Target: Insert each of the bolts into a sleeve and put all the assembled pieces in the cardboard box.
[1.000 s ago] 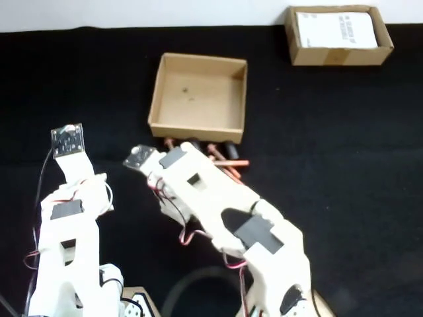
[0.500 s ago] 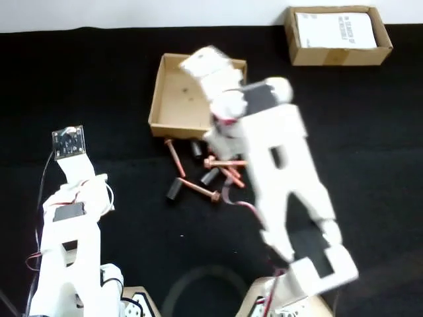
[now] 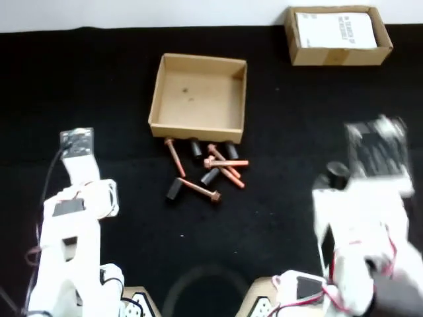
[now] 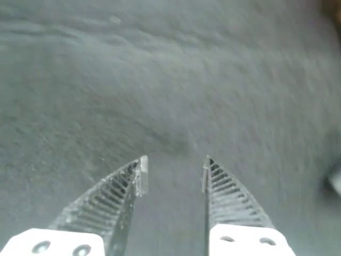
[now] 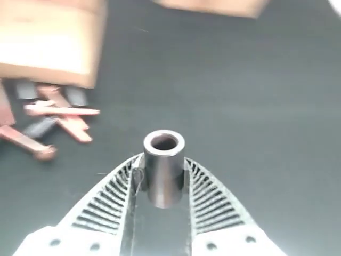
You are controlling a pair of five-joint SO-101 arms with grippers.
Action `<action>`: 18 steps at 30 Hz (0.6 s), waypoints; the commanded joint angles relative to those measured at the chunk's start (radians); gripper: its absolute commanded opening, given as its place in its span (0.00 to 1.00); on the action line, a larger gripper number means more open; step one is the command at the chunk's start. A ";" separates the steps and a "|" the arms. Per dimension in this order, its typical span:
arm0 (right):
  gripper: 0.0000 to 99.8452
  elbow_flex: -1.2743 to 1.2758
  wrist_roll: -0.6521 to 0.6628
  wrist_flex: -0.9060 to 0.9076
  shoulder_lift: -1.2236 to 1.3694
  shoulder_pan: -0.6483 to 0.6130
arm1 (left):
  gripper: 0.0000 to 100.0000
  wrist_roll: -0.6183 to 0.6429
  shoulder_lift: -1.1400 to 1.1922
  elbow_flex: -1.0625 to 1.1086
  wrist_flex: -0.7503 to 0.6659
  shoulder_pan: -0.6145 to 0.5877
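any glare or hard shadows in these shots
High view: the white paper is washed out bright, and the black cloth swallows any shadows. Right wrist view: soft sheen along the sleeve in the right gripper. Left wrist view: even light, no glare.

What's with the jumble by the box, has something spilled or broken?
Nothing looks broken. The copper bolts and dark sleeves lie in a loose, crisscrossed heap beside the cardboard box, on the arms' side, none inside it. One sleeve sits clamped in the right gripper.
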 commanded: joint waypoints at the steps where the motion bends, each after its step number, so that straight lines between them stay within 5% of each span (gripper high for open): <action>1: 0.01 0.162 0.049 -0.012 -0.205 0.340 | 0.18 -0.025 0.099 -0.188 0.232 0.091; 6: 0.01 0.387 0.049 -0.196 -0.420 0.708 | 0.18 -0.038 0.297 -0.533 0.552 0.219; 12: 0.01 0.766 0.049 -0.561 -0.648 0.966 | 0.18 -0.176 0.515 -0.914 0.928 0.472; 18: 0.01 1.035 0.054 -0.846 -0.687 1.101 | 0.18 -0.443 0.605 -1.081 1.003 0.674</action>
